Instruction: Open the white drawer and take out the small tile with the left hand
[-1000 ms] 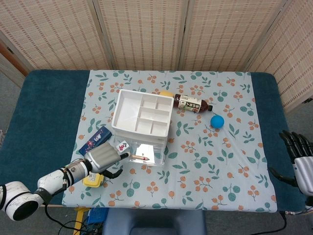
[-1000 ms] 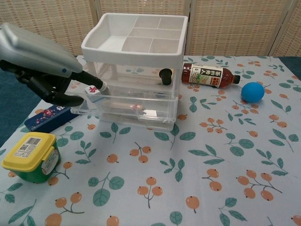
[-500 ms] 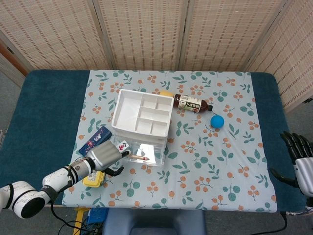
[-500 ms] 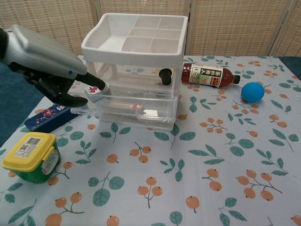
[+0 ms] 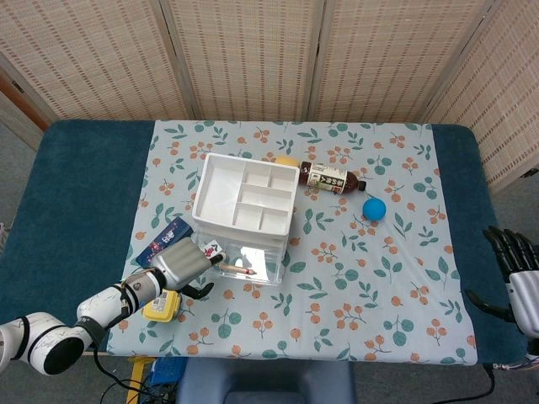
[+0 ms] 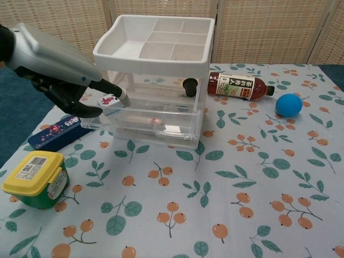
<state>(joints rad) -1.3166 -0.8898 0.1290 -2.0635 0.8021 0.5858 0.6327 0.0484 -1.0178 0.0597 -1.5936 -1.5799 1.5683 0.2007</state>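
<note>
**My left hand beside the small tile at the open drawer**

My left hand [image 6: 59, 64], silver-backed with black fingers, reaches in over the front-left part of the desk [image 5: 84, 185], a blue surface covered by a white cloth printed with orange berries and green leaves [image 6: 215, 183]. Its fingertips are beside the small white tile with red markings [image 6: 109, 100], at the left end of the pulled-out drawer [image 6: 145, 126]. That drawer is the clear bottom one of a small white plastic organiser with a divided tray on top [image 6: 156, 40], standing near the middle of the cloth. Inside the open drawer lies a thin pencil-like stick [image 5: 238, 270].

Just beside my left hand, toward the left edge of the cloth, lies a dark blue flat packet [image 6: 54, 133]. Near the front-left corner of the cloth stands a green tub with a yellow lid [image 6: 35, 177].

To the right of the organiser a brown drink bottle with a black cap [image 6: 236, 86] lies on its side, and a blue ball [image 6: 289, 105] rests near it, a little further right.

My right hand [image 5: 515, 273] rests at the desk's right edge, toward the front, empty, fingers apart.
</note>
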